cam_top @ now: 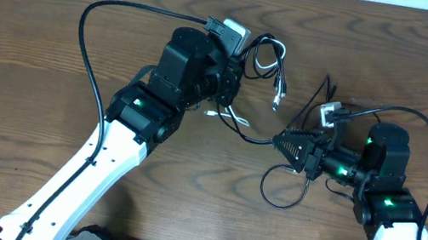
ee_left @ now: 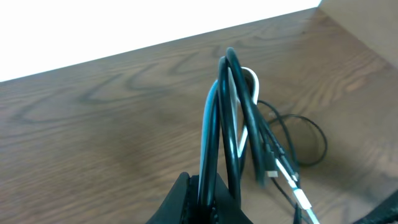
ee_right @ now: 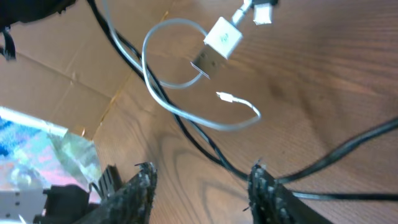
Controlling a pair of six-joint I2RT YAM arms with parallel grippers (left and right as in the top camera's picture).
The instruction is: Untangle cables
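Overhead view: wooden table [cam_top: 25,64]. Left gripper [ee_left: 208,193], near centre, clamped on an upright bunch of black and white cables [ee_left: 230,124]. Right gripper [ee_right: 201,180], fingers apart, over a black strand [ee_right: 214,155]. White plug [ee_right: 222,37], just beyond.

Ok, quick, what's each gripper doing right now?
Left gripper: closed on a bundle of the cables.
Right gripper: open, a black cable passing through the gap, not pinched.

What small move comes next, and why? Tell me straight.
Probably close the right fingers on the black cord that seems to pass between them. They stand open, while the left fingers clamp the looped bundle, so both could then pull apart.
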